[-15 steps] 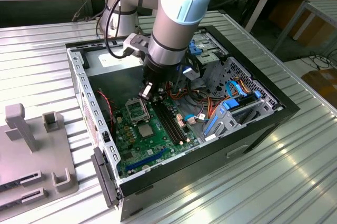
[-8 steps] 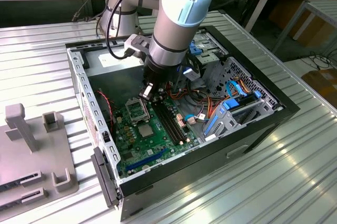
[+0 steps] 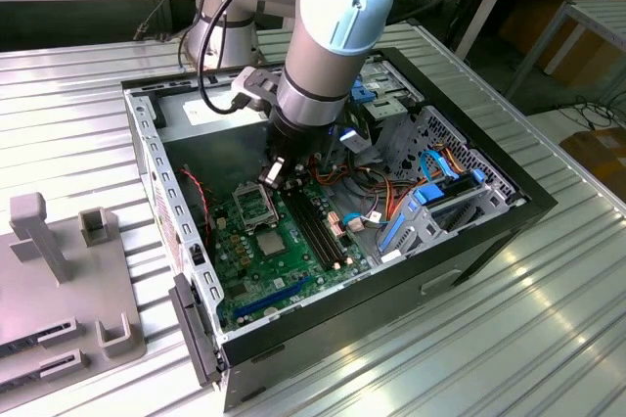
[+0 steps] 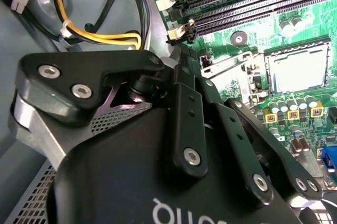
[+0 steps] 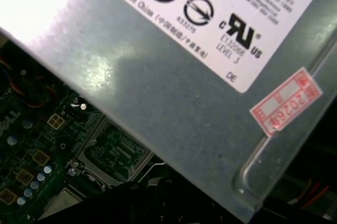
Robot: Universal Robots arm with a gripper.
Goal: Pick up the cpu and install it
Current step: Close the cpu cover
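The claw (image 3: 274,180) hangs low inside the open computer case (image 3: 489,233), at the end of the big grey arm with the blue cap. Its black fingers (image 4: 185,113) lean in toward each other at the tip, and in the exterior view a small pale flat patch shows right there on them. That looks like part of the claw, which is shut on nothing, though it is tiny and hard to see well.

Just below the claw, a bit toward the exterior view's left, is the square socket frame (image 3: 256,207) on the green board (image 3: 245,265). The claw is near it but not touching it. In the second wrist view the socket (image 4: 297,69) lies open, its metal flap (image 4: 231,71) tipped up beside it, and the middle looks pale. A small grey chip (image 3: 274,243) sits flat on the board, closer to the front of the case.

Long black slots (image 3: 318,231) run beside the socket. Yellow wires (image 4: 105,37) curl past the claw's body. Blue cables (image 3: 430,167) and blue plastic parts fill the case on the exterior view's right.

In the first wrist view a grey metal box (image 5: 158,92) with stickers sits very close.

The case stands on a ribbed metal desk (image 3: 548,339). Grey holders (image 3: 39,236) stand on it well apart, on the exterior view's left.
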